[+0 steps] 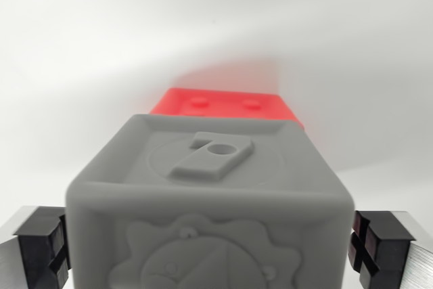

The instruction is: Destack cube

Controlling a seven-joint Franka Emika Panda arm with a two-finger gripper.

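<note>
A large grey plastic cube [210, 201] with raised relief patterns fills the lower middle of the wrist view, close to the camera and slightly blurred. Its upward face carries a recessed panel with a raised, slanted shape pierced by a round hole, and the face turned toward the camera shows an embossed gear-like ring around a rounded figure. Behind it, farther from the camera, lies a red plastic block [226, 107] with two small round studs on its top; only its upper strip shows above the grey cube's far edge. The gripper [210, 241] straddles the grey cube, its jaws set wide, one black pad [42, 245] at the wrist view's left and the other at the right, each just beside a cube side; whether they press on it cannot be told. Everything rests over a plain white bench [88, 45].
</note>
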